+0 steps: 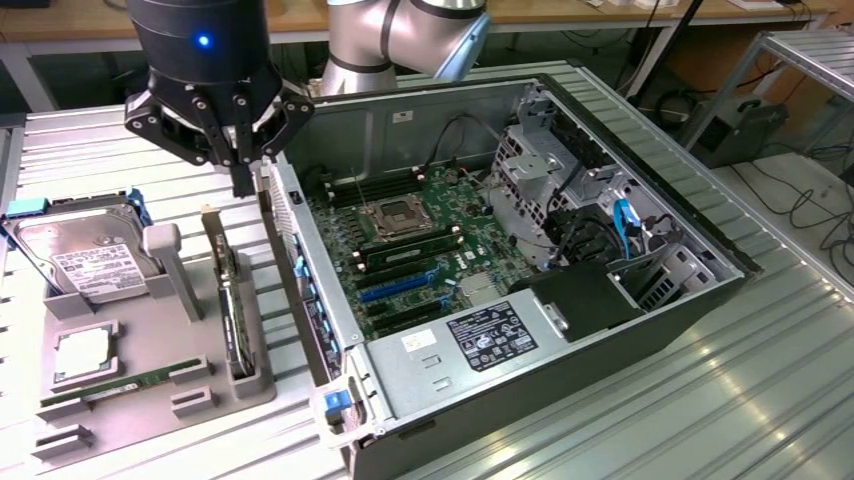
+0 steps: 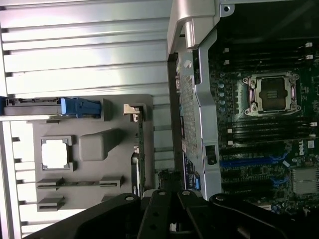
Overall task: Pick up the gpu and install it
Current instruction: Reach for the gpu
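table (image 1: 747,400): ribbed bare metal, glossy. holder tray (image 1: 134,390): matt grey plastic. case (image 1: 441,365): bare sheet metal, satin grey. gpu (image 1: 238,330): matt black, silvery metal bracket. hard drive (image 1: 80,255): shiny metal top, white paper label. gripper (image 1: 242,185): smooth black, slightly glossy.

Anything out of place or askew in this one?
Nothing stands out. The gpu stands on edge in the tray, the case lies open, and the shut gripper hangs empty near the gpu's end.
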`<action>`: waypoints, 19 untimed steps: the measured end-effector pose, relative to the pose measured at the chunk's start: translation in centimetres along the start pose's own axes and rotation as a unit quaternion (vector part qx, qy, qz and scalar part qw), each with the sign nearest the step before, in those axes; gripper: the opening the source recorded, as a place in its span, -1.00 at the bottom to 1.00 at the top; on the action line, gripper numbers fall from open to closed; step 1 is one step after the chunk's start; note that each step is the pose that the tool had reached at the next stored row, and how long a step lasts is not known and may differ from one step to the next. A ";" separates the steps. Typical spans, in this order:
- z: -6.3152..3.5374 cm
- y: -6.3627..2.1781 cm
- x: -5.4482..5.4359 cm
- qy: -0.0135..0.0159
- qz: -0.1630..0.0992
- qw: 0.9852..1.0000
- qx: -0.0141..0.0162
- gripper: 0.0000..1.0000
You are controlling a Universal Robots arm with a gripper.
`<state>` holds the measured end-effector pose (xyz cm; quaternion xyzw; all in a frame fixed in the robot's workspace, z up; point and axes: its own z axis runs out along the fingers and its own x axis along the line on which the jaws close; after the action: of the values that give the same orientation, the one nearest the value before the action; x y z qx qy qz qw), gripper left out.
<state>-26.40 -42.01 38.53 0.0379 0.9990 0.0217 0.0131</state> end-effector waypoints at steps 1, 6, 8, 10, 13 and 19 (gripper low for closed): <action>0.01 -0.02 0.0 0.000 0.000 1.000 0.000 -0.79; 0.05 -0.13 0.0 0.000 0.000 1.000 0.000 -0.79; 0.07 -0.18 0.0 0.000 0.000 1.000 0.000 -0.79; 0.09 -0.26 0.0 0.000 0.000 1.000 0.000 -0.79; 0.13 -0.36 0.0 0.000 0.000 1.000 0.000 -0.79; 0.19 -0.51 0.0 0.000 0.000 1.000 0.000 -0.79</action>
<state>-26.40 -42.52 38.32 0.0379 0.9990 0.0217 0.0131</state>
